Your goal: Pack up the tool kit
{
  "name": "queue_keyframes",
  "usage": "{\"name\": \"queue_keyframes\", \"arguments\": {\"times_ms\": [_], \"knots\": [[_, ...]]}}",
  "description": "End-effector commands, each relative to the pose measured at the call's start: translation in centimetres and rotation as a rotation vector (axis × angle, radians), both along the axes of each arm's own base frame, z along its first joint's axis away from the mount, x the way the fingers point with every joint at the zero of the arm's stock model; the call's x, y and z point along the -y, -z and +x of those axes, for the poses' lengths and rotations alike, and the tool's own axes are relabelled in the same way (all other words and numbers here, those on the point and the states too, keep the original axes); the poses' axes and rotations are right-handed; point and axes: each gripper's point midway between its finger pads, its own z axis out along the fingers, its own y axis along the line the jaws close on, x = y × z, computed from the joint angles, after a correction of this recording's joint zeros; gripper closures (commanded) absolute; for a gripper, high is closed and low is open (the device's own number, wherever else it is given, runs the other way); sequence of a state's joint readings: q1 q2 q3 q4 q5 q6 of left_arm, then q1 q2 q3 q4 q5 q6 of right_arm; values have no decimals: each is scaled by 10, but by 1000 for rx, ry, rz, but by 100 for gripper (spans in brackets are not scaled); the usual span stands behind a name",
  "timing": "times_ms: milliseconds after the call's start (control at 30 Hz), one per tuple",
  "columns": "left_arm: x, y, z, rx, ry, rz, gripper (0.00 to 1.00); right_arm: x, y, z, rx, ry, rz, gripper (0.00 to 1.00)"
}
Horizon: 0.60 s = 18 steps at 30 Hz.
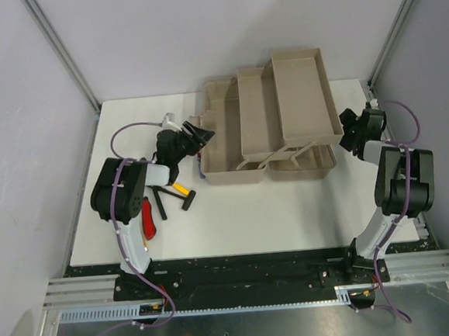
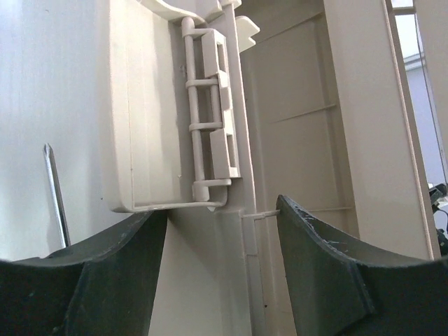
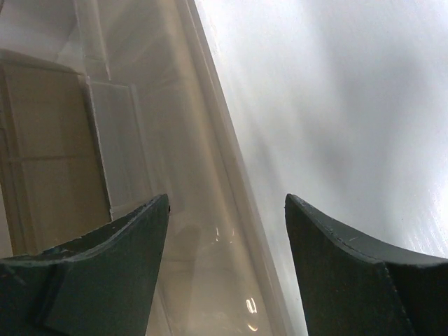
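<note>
Top external view, upper centre: large rectangular beige plastic toolbox (image 1: 233, 175), trays (image 1: 296, 92) folded out, flanked by left gripper (image 1: 198, 133) and right gripper (image 1: 348, 135), both spread apart on nothing; probably rigid, light, slick, best pinched at a thin wall edge.

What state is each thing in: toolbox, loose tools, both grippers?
toolbox, open, trays folded out.
left gripper, open, empty, by the toolbox's left end.
right gripper, open, empty, by its right end.
yellow-handled tool, lying loose on the table.
black-handled tool, lying loose beside it.
red-handled tool, loose on the table.
</note>
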State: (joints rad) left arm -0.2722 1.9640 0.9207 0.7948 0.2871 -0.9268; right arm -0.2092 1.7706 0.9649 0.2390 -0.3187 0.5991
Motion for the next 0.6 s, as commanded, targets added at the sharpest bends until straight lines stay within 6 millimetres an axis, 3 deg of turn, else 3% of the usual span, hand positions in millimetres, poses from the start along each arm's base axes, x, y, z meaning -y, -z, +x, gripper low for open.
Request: {"name": "queue_keyframes", "arguments": {"times_ms": [0,233,400,567], "knots": [[43,17,-31,-78,193,-8,34,-90,13,-30,-70,-314,119,27],[40,15,-31,-74,197,3,33,-62,18,-31,-132,-160,32,27],[30,2,-27,-49,180,16,27,-37,-21,-27,-71,-37,-71,28],[20,-16,-24,-30,165,13,22,15,-54,-42,-112,198,-219,26]]}}
